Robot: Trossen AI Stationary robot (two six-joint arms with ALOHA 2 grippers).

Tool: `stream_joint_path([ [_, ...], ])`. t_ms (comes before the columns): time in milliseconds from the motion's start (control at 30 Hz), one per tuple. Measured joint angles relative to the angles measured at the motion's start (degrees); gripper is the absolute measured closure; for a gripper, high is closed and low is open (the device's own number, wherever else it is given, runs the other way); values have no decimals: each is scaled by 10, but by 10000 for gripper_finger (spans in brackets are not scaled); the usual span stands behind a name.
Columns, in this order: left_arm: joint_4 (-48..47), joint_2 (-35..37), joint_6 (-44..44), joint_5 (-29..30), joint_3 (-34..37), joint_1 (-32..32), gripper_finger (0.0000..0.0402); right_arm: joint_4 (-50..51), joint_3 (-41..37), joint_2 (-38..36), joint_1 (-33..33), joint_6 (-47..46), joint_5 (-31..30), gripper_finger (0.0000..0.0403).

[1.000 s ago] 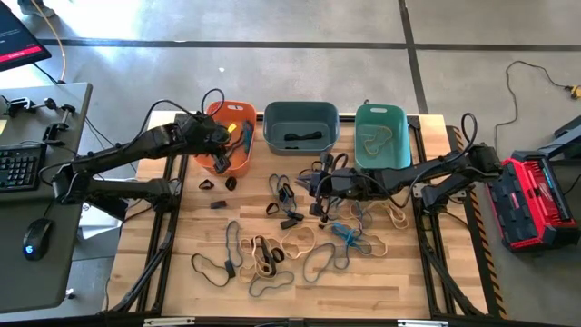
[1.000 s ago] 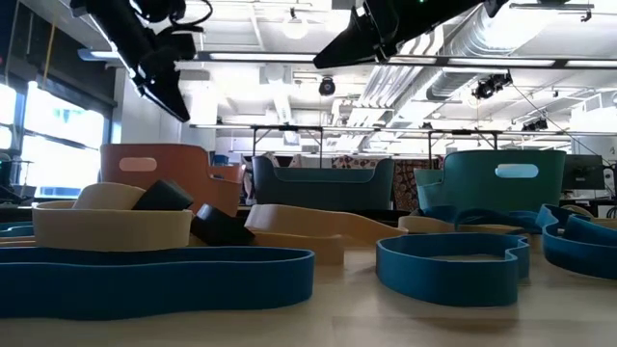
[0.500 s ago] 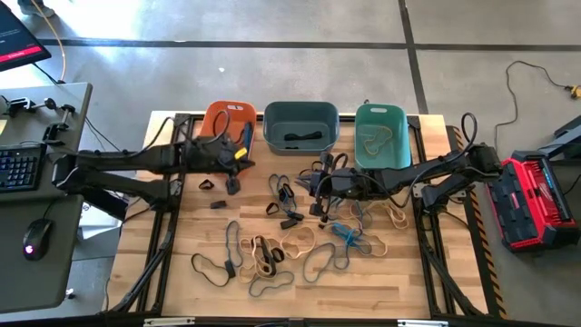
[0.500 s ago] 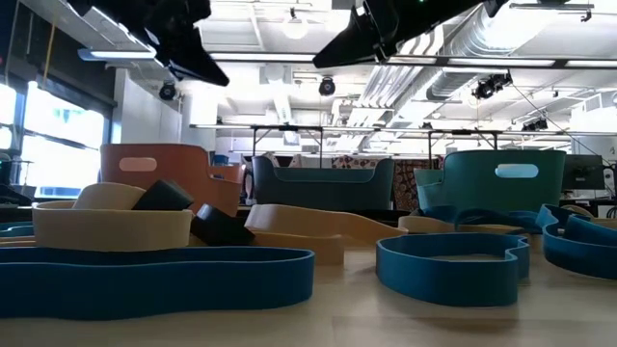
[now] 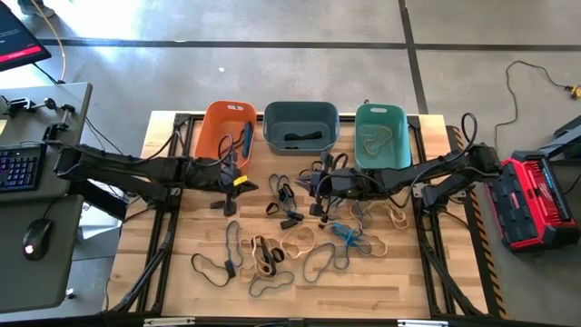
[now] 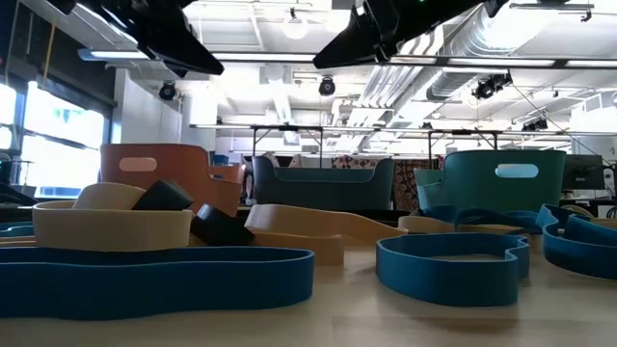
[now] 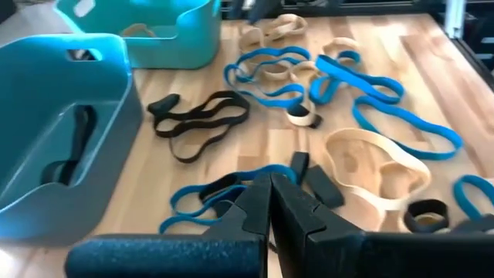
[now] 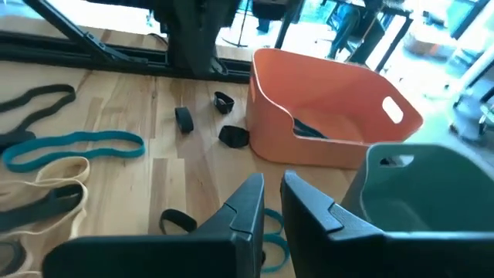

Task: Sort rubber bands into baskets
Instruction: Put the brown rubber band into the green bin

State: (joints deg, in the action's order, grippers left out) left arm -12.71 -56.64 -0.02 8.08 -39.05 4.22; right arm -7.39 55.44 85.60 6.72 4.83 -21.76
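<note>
Rubber bands crowd the table's middle, while its near strip looks mostly bare.

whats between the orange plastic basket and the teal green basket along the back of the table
The dark slate blue-grey plastic basket sits between the orange plastic basket and the teal green basket, with a black rubber band inside it, as the high view shows.

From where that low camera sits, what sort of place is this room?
Probably an open-plan robotics lab or workshop. The low view shows an exposed ceiling with silver ducting and strip lights. From above, the wooden worktable stands on bare concrete, beside a desk with a keyboard and mouse.
</note>
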Motion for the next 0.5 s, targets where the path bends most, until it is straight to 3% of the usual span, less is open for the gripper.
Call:
stream_joint_path([
  [200, -2, 0, -5, 2, 0, 29, 401, 81, 0, 2, 0, -55, 2, 396],
  [500, -4, 0, -19, 17, 0, 47, 401, 70, 0, 36, 27, -63, -20, 402],
])
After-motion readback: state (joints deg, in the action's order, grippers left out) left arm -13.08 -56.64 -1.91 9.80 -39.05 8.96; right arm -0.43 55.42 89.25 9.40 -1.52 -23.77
